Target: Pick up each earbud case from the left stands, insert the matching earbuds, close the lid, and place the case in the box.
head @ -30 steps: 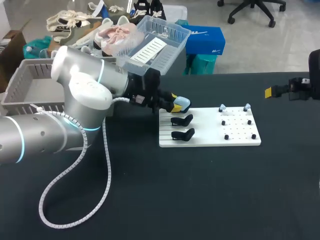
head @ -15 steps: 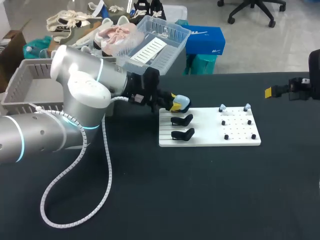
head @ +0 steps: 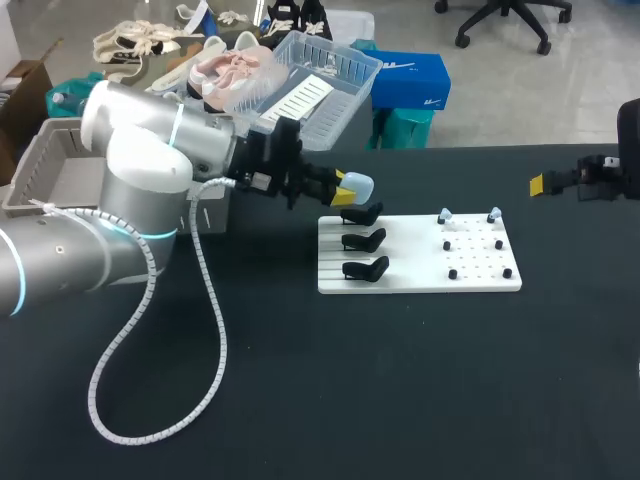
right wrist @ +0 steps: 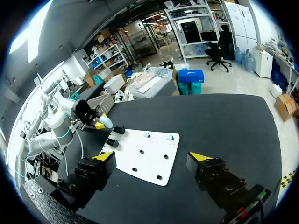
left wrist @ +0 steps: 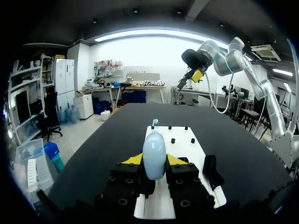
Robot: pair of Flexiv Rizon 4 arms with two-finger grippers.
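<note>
- So, the left gripper is clamped on the pale blue earbud case, with a yellow tip on either side. It's held in the air just off the far left corner of the white board.
- Three black stands sit along the board's left edge, and two little earbuds are up by its far edge.
- Right gripper hangs near the right edge of the black tabletop, fingers wide apart.

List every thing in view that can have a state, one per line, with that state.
earbud case: lid shut, held off the stands.
left gripper: shut on the earbud case.
right gripper: open, empty.
stands: all three empty.
earbuds: two, seated on the white board.
</note>
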